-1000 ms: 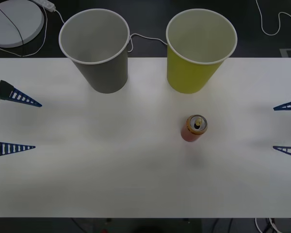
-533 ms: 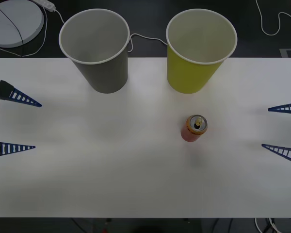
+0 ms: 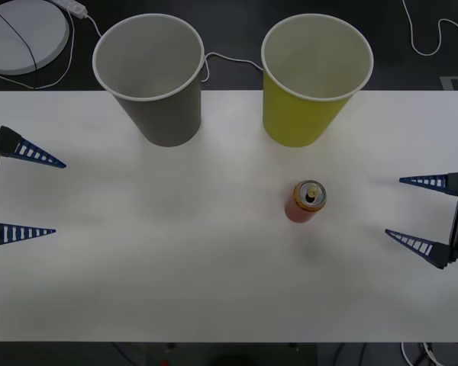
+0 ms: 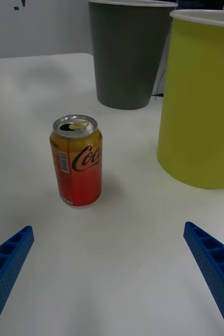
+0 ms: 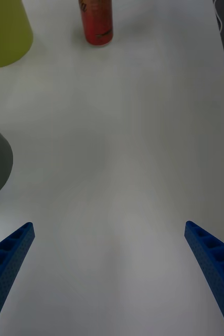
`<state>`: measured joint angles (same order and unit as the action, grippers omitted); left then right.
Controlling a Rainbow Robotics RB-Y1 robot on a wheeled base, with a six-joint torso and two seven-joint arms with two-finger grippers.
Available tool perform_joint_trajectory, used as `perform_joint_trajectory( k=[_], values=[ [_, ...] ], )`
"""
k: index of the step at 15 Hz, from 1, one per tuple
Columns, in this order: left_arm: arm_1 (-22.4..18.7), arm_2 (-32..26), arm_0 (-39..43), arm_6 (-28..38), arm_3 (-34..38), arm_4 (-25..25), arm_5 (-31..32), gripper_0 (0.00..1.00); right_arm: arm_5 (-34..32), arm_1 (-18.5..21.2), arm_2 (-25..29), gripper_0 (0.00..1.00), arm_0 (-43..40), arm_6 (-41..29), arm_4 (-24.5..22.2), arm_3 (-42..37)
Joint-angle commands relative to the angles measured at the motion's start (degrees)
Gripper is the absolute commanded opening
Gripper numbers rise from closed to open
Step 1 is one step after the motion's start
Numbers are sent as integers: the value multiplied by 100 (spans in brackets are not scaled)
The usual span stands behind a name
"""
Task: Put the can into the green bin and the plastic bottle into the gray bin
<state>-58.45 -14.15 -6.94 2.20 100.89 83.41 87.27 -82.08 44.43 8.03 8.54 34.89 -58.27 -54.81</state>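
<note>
Gripper of right arm [image 3: 417,213] gapes level, facing the can [image 3: 306,201].

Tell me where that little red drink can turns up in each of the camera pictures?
Front view: the can stands upright on the white table, in front of the green bin.
Right wrist view: the can stands ahead of the open right pincer.
Left wrist view: its lower part shows at the far edge.
Shared landmark: the green bin beside it.
</note>
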Motion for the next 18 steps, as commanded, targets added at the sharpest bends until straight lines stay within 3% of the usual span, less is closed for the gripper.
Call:
perform_joint_trajectory(
  k=[1,3,18],
  values=[
    [0,0,0,0,1,0,0,100,315,-110,-408,100,34,282,395,120],
    [0,0,0,0,1,0,0,100,526,-242,-645,100,34,334,580,120],
    [0,0,0,0,1,0,0,100,1484,-1209,-1542,100,333,739,624,111]
  ],
)
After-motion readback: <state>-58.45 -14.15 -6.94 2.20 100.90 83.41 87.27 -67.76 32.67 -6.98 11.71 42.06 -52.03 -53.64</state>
